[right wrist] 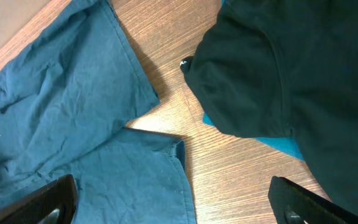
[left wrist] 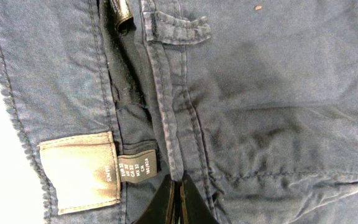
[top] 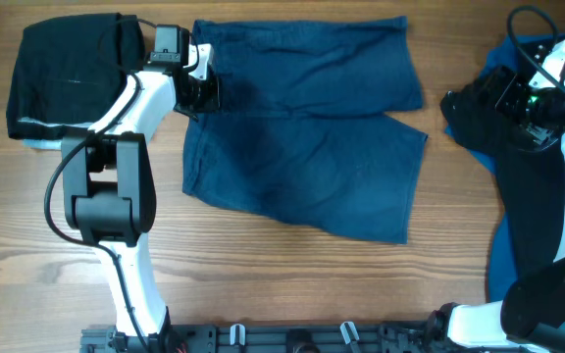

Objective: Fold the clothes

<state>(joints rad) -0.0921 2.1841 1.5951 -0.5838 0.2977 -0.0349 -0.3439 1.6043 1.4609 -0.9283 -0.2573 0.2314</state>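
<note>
navy shorts (top: 302,137) lie flat mid-table (top: 292,284), waistband toward the left gripper (top: 202,90), both legs running away from it. left wrist view: my left fingers (left wrist: 166,202) are pressed together on the waistband seam beside the fly, cloth pinched between the tips. the beige patch (left wrist: 79,171) and black size tag (left wrist: 137,163) sit just left of the jaws, inside the waistband. a folded black garment (top: 67,74) lies behind that gripper, well apart from the shorts.

right gripper (right wrist: 176,199): jaws spread wide, holding nothing. the leg hems lie ahead and to the left of them. a loose black garment (right wrist: 278,74) lies ahead to the right, on a blue cloth (right wrist: 278,146).
</note>
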